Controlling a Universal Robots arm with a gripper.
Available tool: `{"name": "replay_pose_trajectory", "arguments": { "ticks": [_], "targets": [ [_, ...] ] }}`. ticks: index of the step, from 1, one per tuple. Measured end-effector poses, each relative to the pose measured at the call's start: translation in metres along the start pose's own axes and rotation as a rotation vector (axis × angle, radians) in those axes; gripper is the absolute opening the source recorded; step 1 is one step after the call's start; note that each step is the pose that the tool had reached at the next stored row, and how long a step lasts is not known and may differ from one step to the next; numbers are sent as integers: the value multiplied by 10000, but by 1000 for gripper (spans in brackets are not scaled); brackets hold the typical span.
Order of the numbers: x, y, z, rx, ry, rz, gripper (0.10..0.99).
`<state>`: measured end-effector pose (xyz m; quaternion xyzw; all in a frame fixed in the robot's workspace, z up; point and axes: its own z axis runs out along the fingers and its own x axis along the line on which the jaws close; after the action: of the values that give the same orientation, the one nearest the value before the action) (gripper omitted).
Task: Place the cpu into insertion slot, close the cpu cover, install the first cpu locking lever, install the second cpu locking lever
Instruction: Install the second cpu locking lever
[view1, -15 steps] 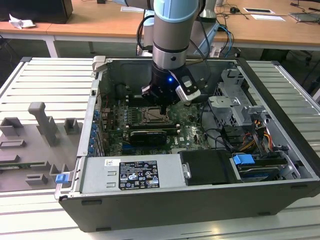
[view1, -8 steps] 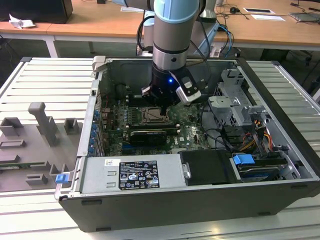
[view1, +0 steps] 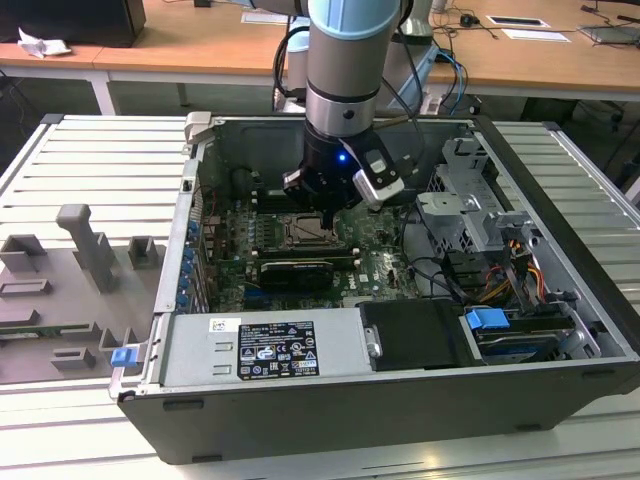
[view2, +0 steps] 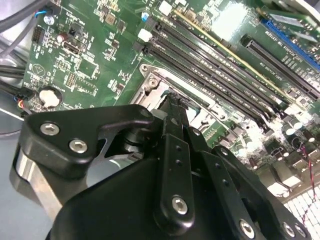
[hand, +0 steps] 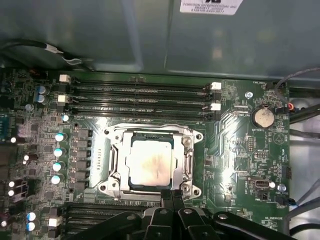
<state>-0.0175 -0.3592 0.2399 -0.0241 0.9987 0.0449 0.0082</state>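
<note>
Capacitor row (hand: 59, 150): small upright cylinders with pale tops on the green motherboard (hand: 235, 165), off to one side of the fingertips and well apart from them.

Insertion slot (view1: 303, 232): dark square socket with a metal rim. In the exterior view it lies directly under the gripper (view1: 322, 215).

Cpu (hand: 150, 165): flat square chip with a matte silver-beige top. It is seated flat in the slot, just ahead of the fingertips.

Cpu cover (hand: 189, 160): thin bright stamped-metal frame lying flat around the chip, which shows through its window. By this judgement the cover is down.

Locking levers: too thin to make out against the frame, so their position cannot be told.

Gripper (hand: 172, 197): black linkage fingers drawn narrow, with nothing visible between them. The tips sit at the near edge of the frame, roughly centred on that side.

Governing relation: the socket lies straight ahead of the tips. Contact with the frame edge cannot be confirmed.

Memory slots (hand: 137, 97): long black parallel rails beyond the socket, with their long axis running across the line of approach.

Coin cell (hand: 262, 117): round, dull metal, on the far side of the board and well apart from the gripper.
</note>
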Motion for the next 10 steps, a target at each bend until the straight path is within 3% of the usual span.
{"name": "replay_pose_trajectory", "arguments": {
  "ticks": [5,10],
  "targets": [
    [2,-34,-4,1,1,1,106],
    [18,-158,-12,-14,3,3,106]
  ]
}}
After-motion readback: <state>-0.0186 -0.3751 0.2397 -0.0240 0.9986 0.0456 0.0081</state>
